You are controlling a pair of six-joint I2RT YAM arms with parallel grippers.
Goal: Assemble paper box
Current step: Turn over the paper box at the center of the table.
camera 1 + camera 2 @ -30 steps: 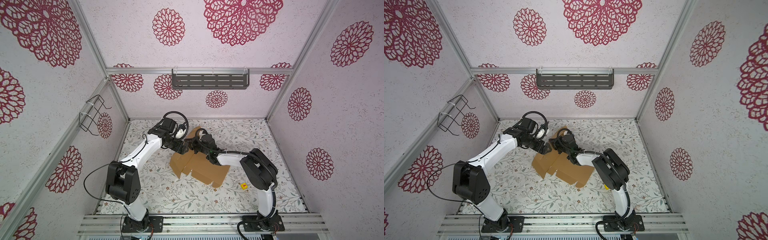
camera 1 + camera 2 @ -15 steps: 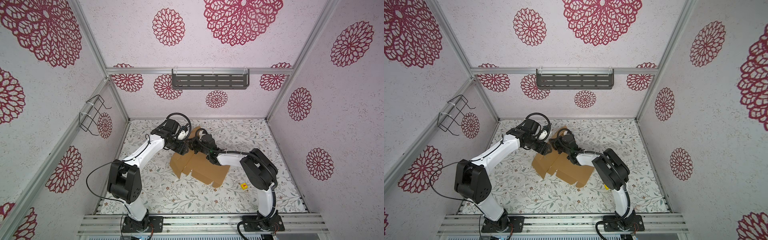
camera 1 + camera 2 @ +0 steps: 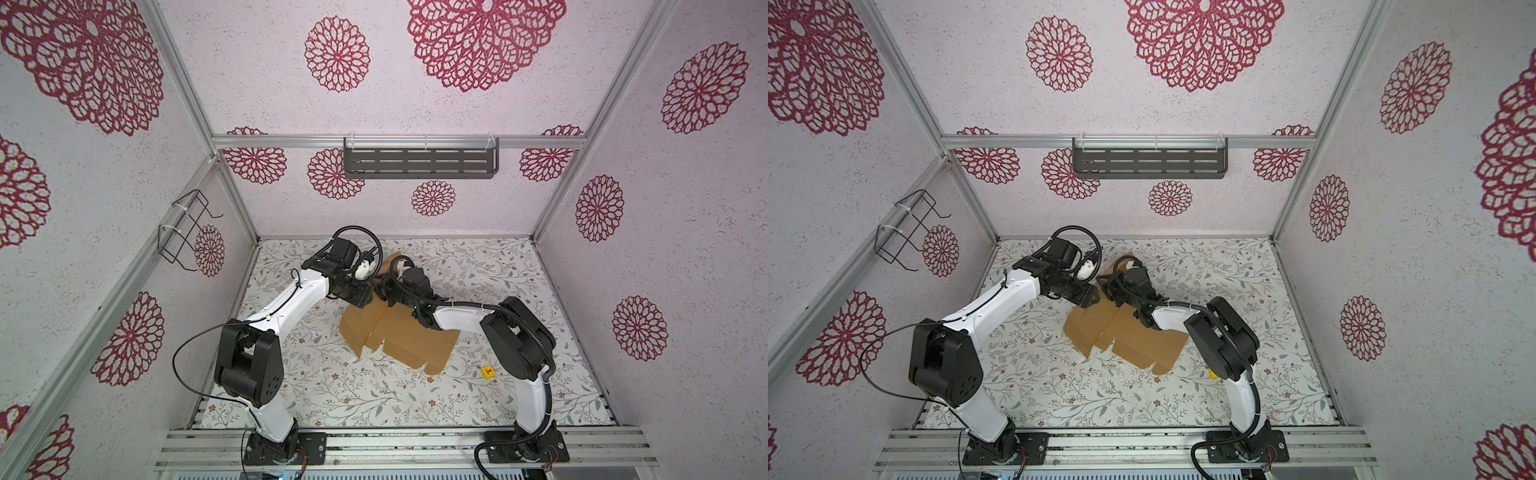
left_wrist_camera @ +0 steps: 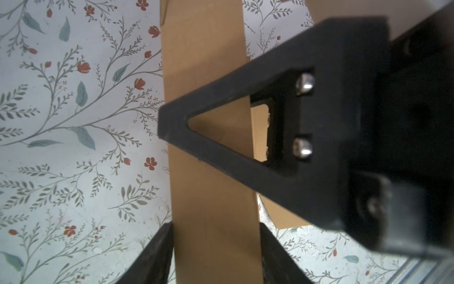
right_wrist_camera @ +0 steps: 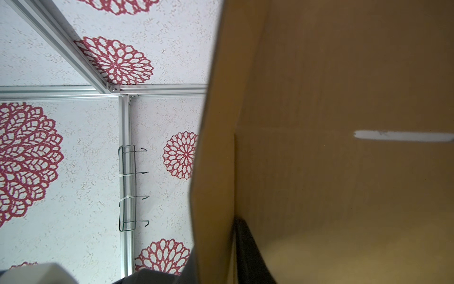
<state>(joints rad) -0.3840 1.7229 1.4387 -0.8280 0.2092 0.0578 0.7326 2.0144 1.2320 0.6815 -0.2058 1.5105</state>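
A black wire rack (image 3: 187,232) is hanging on the wall well to the left of the paper box (image 3: 407,336); the left arm is stretching in from that side, and the left claw (image 3: 371,296) is sitting at the box's raised far-left flap; in the left wrist view its fingers (image 4: 152,258) are standing apart on either side of a tan cardboard strip, right at its edges, and I cannot tell whether they are pressing it or merely flanking it; the box itself is lying partly folded about mid-table on the flowered table (image 3: 332,386), its flat panels spreading toward the front; just right of that same flap the right claw (image 3: 385,291) is hovering, one triangular finger (image 4: 221,153) crossing in front of the strip; in the right wrist view cardboard with a pale slit (image 5: 403,136) is filling most of the frame, a flap edge sitting beside a dark finger (image 5: 250,253), yet I cannot tell whether this claw is clenched or released; a small yellow cube (image 3: 488,371) is resting on the table just beyond the box's front-right corner.
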